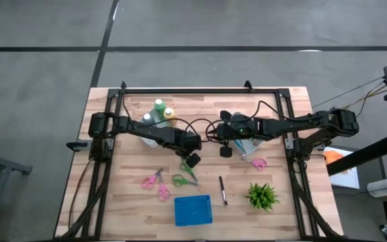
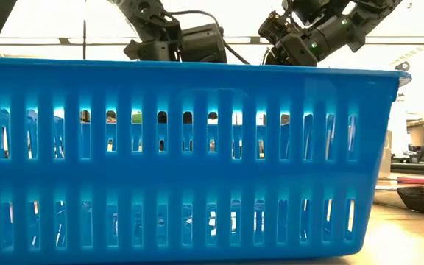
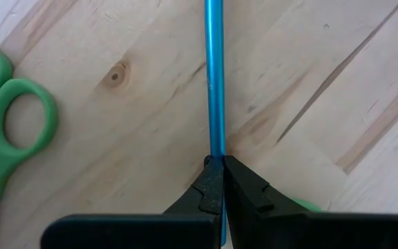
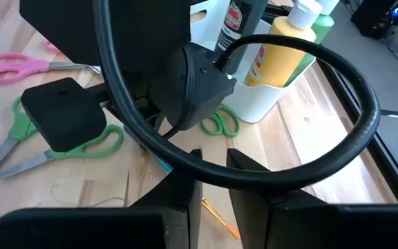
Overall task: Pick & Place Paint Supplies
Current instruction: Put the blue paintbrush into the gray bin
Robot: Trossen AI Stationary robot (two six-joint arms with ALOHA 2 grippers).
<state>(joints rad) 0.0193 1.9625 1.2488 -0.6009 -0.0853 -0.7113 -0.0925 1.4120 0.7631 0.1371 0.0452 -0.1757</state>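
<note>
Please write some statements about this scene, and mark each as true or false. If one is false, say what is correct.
1. The left claw is shut on a blue brush. True.
2. The plant stands inside the blue basket. False: it stands on the table, to the right of the basket.
3. A yellow bottle stands in a white bin. True.
4. Only pink scissors lie on the table. False: green scissors lie beside the pink scissors.
5. A dark brush lies between the basket and the plant. True.
</note>
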